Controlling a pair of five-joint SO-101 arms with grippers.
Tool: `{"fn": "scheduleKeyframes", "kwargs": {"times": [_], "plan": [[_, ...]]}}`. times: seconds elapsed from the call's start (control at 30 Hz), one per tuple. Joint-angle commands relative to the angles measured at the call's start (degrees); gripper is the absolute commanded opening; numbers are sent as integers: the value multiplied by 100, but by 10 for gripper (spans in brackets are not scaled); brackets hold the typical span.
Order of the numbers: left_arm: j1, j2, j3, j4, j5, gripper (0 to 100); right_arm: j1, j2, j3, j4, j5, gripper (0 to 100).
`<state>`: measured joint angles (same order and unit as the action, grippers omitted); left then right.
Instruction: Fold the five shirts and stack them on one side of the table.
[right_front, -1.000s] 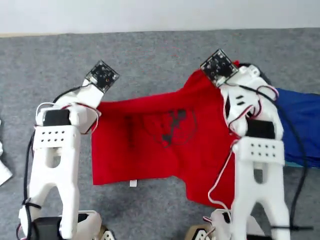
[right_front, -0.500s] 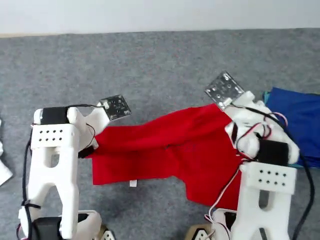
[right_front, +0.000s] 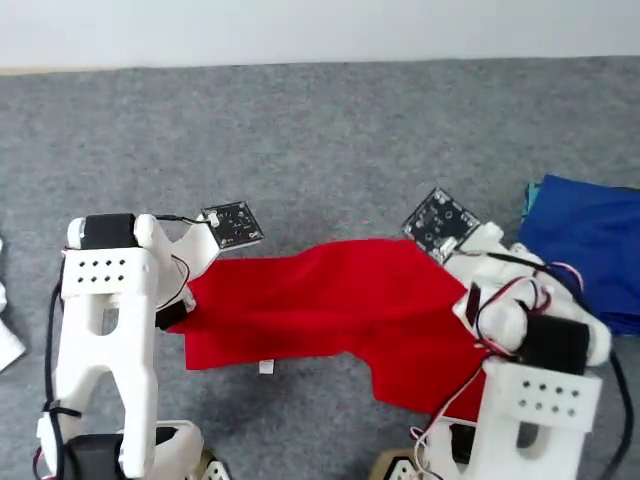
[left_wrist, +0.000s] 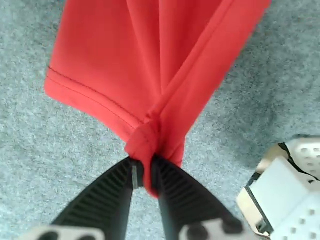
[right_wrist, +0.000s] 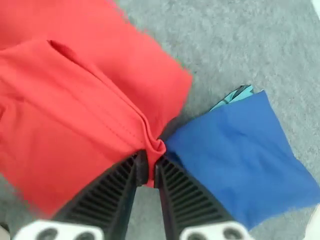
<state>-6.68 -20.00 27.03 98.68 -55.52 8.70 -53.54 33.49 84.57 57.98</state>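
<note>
A red shirt (right_front: 335, 305) lies across the middle of the grey table, its far edge lifted and drawn toward the near side. My left gripper (left_wrist: 144, 179) is shut on a bunched corner of the red shirt (left_wrist: 150, 75) at its left end. My right gripper (right_wrist: 148, 172) is shut on a pinched fold of the red shirt (right_wrist: 65, 115) at its right end. From above, the left arm (right_front: 105, 300) stands at the shirt's left and the right arm (right_front: 525, 345) at its right. A folded blue shirt (right_front: 590, 245) lies at the right edge, over a teal one (right_wrist: 235, 95).
Grey carpet-like tabletop (right_front: 320, 140) stretches open behind the shirt. A white item (right_front: 5, 340) shows at the left edge. The left arm's white base (left_wrist: 287, 195) is close to the held corner.
Both grippers have pulled the shirt's far edge toward the near side, folding it over; the printed front is now covered. The right arm drew back toward the near side, beside the blue shirt.
</note>
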Motion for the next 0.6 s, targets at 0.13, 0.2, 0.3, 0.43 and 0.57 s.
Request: {"fn": "scheduleKeyframes", "kwargs": {"times": [0.13, 0.2, 0.3, 0.43, 0.57], "plan": [[229, -18, 312, 167, -53, 5, 549, -215, 440, 75, 554, 10], [378, -18, 444, 167, -35, 6, 558, -215, 615, -40, 563, 13], [396, -18, 549, 97, -9, 59, 558, -215, 712, -163, 554, 24], [193, -70, 497, -132, 624, 191, 760, -233, 677, -154, 387, 200], [97, -62, 303, -176, 668, 220, 848, -444, 527, -154, 88, 270]]}}
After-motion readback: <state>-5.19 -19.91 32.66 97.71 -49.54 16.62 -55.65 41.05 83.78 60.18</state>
